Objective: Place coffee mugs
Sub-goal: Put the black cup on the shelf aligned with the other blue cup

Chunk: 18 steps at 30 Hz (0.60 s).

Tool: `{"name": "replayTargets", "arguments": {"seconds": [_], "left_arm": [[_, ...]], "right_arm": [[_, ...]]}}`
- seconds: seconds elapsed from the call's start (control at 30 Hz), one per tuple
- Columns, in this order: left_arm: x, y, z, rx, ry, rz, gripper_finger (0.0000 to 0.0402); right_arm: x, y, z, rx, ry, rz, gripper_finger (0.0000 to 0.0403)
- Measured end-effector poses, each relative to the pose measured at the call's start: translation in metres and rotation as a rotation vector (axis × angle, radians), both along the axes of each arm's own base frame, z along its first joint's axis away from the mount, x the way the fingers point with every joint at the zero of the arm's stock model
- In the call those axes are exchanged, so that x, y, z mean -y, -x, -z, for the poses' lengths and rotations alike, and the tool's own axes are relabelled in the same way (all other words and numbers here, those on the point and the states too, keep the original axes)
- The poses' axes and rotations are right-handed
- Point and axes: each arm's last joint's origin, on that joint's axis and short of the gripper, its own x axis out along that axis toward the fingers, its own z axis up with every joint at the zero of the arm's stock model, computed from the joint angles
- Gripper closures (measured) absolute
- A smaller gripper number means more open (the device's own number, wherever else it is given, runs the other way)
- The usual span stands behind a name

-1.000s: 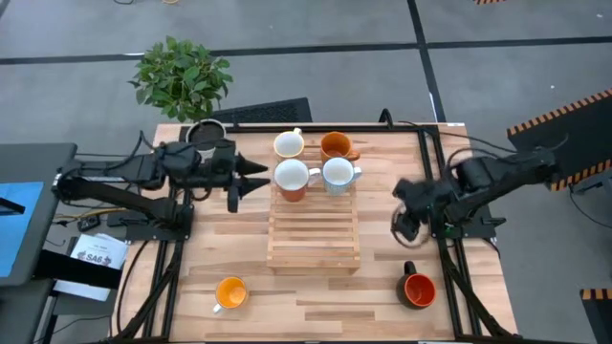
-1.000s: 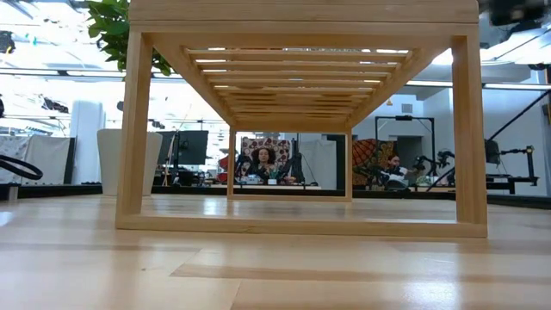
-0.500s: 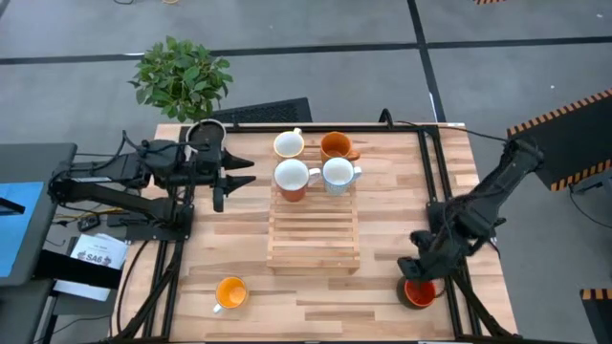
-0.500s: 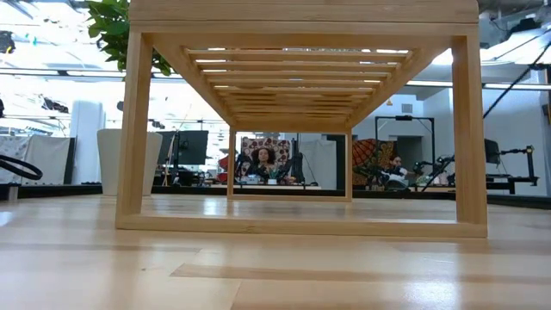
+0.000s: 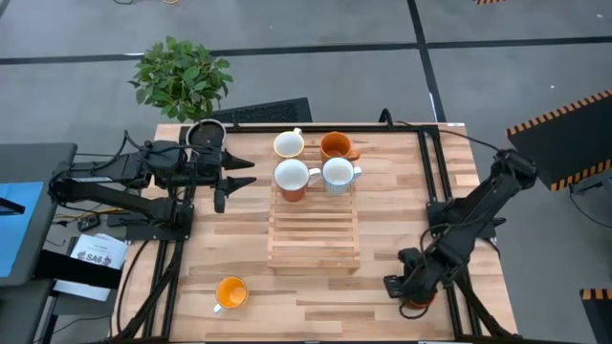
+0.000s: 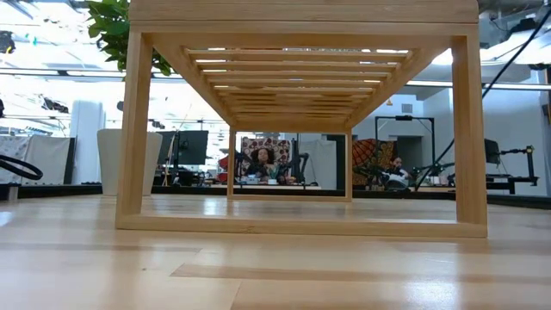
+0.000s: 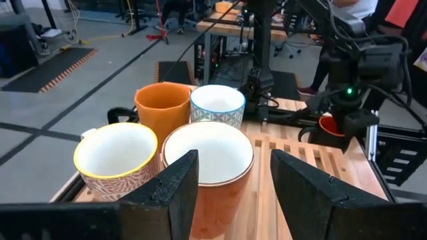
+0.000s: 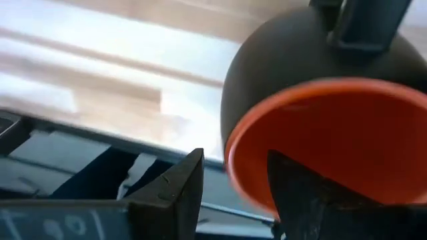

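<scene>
Rim of the red-orange mug (image 8: 333, 140) sat straddled by your right end effector (image 8: 233, 180), one parted finger inside it; left end effector (image 5: 237, 180), fingers spread, idled beside the wooden rack (image 5: 314, 234).

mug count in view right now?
6. Four on the rack's far end: yellow-rimmed mug, orange mug, white-lined terracotta mug, blue-rimmed mug. Yellow-orange mug at the near edge. Red-orange mug under the right gripper, mostly hidden from above.
</scene>
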Motion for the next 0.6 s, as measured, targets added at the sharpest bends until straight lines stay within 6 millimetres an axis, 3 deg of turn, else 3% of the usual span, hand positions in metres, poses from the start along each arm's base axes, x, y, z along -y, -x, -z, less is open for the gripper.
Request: {"name": "replayTargets", "arguments": {"seconds": [0.33, 0.4, 0.53, 0.6], "left_arm": [[0.0, 0.0, 0.0, 0.001, 0.008, -0.003, 0.0231], [0.0, 0.0, 0.0, 0.002, 0.009, -0.002, 0.0231], [0.0, 0.0, 0.0, 0.002, 0.009, -0.003, 0.0231], [0.0, 0.0, 0.0, 0.003, 0.009, -0.003, 0.0231]], "right_arm": [[-0.01, -0.009, 0.027, -0.066, 0.069, -0.031, 0.0225], [-0.011, -0.009, 0.027, -0.077, 0.053, -0.041, 0.0257], [-0.012, -0.009, 0.016, -0.034, 0.048, -0.098, 0.0362], [-0.011, -0.008, 0.004, -0.012, 0.015, -0.142, 0.0361]]}}
